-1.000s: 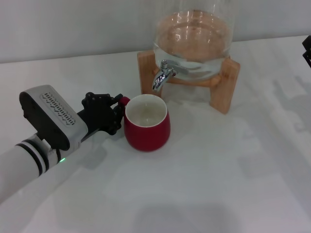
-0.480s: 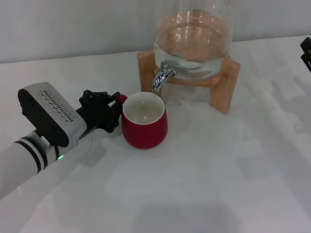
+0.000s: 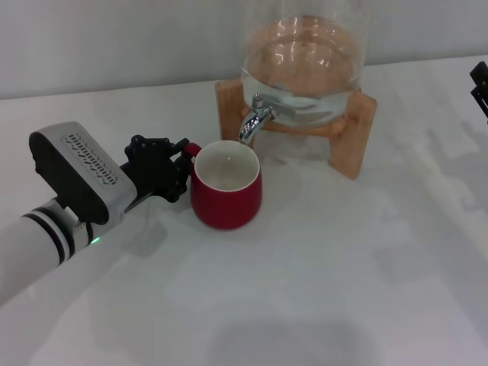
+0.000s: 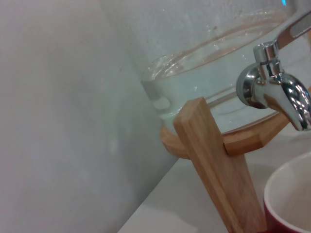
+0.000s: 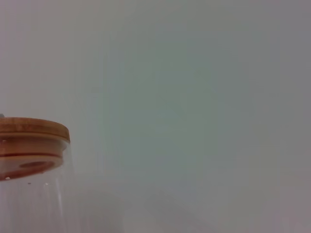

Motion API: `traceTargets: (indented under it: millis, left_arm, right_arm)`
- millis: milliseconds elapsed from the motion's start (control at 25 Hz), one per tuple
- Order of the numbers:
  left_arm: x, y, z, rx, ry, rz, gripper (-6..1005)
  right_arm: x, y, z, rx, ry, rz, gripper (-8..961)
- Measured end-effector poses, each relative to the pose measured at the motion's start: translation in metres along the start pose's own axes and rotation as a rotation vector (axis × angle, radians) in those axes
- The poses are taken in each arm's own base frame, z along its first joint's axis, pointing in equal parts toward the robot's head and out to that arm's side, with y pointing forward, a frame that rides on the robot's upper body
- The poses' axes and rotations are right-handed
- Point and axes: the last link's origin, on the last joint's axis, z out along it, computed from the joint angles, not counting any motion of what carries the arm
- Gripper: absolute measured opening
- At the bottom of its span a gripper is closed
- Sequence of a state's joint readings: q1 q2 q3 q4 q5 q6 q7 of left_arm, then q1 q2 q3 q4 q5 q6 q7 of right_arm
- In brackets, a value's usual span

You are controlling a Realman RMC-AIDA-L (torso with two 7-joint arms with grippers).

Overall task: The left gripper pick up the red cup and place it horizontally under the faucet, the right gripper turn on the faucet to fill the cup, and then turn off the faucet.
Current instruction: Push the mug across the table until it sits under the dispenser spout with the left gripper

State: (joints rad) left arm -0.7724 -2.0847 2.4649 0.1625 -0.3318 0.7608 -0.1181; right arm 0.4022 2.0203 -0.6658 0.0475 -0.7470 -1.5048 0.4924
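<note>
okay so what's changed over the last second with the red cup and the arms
The left pincer, clamped on the handle of the red cup, has carried the cup a little toward the faucet; its rim now sits just under the spout. The right pincer has barely moved at the far right edge. The glass jar and its wooden stand have not moved, and no water is running.
</note>
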Motion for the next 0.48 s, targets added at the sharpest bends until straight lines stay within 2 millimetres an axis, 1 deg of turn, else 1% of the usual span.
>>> traceTargets:
  millis: [480]
  left_arm:
    - [-0.0022, 0.0001, 0.0003, -0.001, -0.017, 0.003, 102]
  right_arm:
    - [0.0006, 0.0001, -0.0027, -0.005, 0.004, -0.002, 722]
